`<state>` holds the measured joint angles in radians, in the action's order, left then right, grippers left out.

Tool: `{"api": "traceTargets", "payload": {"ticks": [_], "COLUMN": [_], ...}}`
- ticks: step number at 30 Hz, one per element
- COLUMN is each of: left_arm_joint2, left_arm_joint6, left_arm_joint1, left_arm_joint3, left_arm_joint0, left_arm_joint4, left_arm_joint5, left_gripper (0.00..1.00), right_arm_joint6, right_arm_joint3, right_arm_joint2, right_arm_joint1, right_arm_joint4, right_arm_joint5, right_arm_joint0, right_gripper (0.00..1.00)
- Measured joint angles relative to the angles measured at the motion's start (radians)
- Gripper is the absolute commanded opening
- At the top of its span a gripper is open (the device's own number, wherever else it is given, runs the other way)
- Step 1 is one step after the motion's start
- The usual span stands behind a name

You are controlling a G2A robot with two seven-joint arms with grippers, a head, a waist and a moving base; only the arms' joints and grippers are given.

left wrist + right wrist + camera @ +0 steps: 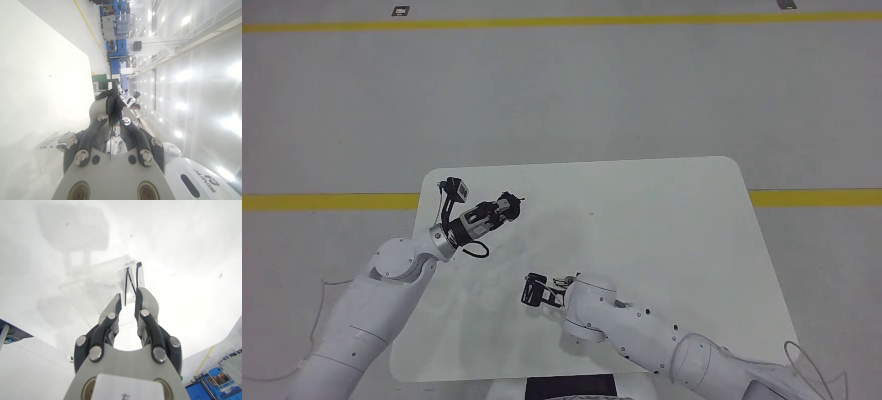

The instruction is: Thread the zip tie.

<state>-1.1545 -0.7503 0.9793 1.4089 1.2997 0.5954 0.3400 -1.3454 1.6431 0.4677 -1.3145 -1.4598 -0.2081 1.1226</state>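
While the left claw (113, 98) is closed, the right claw (128, 292) gapes empty beside zip ties (137, 275).

Table (662, 230) is showing smooth matt white. Box (113, 266) is looking clear glossy plastic; zip ties (137, 274), black plastic. Right gripper (128, 295) pads (138, 302) are showing ribbed black rubber.

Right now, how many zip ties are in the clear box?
3 zip ties, all inside the clear box beyond the open right hand: two cross each other, the third lies beside them. Some may be hidden.
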Motion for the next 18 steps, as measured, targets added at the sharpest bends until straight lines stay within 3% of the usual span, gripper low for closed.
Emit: {"api": "traceTargets", "payload": {"ticks": [12,18], "left_arm_joint2": [0.000,0.000], "left_arm_joint6": [0.000,0.000], "left_arm_joint1": [0.000,0.000], "left_arm_joint3": [0.000,0.000], "left_arm_joint0": [0.000,0.000], "left_arm_joint4": [0.000,0.000], "left_arm_joint5": [0.000,0.000], "left_gripper": [0.00,0.00], "right_arm_joint6": [0.004,0.010], "right_arm_joint3": [-0.077,-0.070], "right_arm_joint2": [0.010,0.010], "right_arm_joint1": [-0.028,-0.036], "right_arm_joint4": [0.050,0.038], "right_arm_joint5": [-0.030,-0.024], "right_arm_joint0": [-0.017,-0.012], "right_gripper": [0.21,0.21]}}
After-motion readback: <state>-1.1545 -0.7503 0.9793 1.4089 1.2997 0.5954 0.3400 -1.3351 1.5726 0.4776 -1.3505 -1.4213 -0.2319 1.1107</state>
